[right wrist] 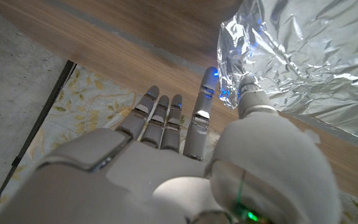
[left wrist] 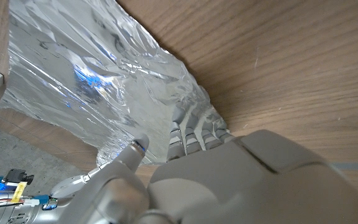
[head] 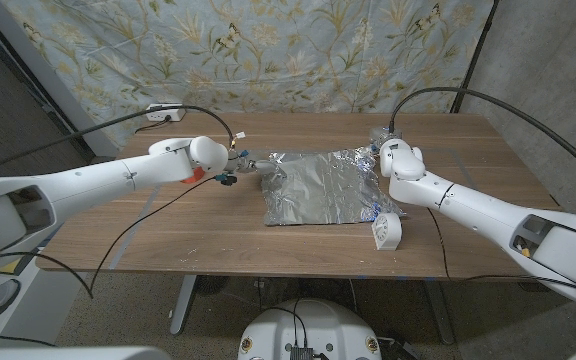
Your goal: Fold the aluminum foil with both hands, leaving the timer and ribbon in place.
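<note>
Now pinching the far-right corner of the crinkled silver aluminium foil sheet (head: 323,188), mid-desk toward the right.
Left hand (head: 253,166) open at the far-left corner, right hand (right wrist: 185,168) pinching the far-right corner between thumb and fingers (right wrist: 205,102). Best lifted evenly and brought toward the desk's near edge together, kept low so the foil stays square; steer clear of the small white timer (head: 385,232) just beside the near-right corner.

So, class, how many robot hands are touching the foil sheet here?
2. The left hand rests open on the foil at its far left corner; the right hand pinches the far right corner.
</note>
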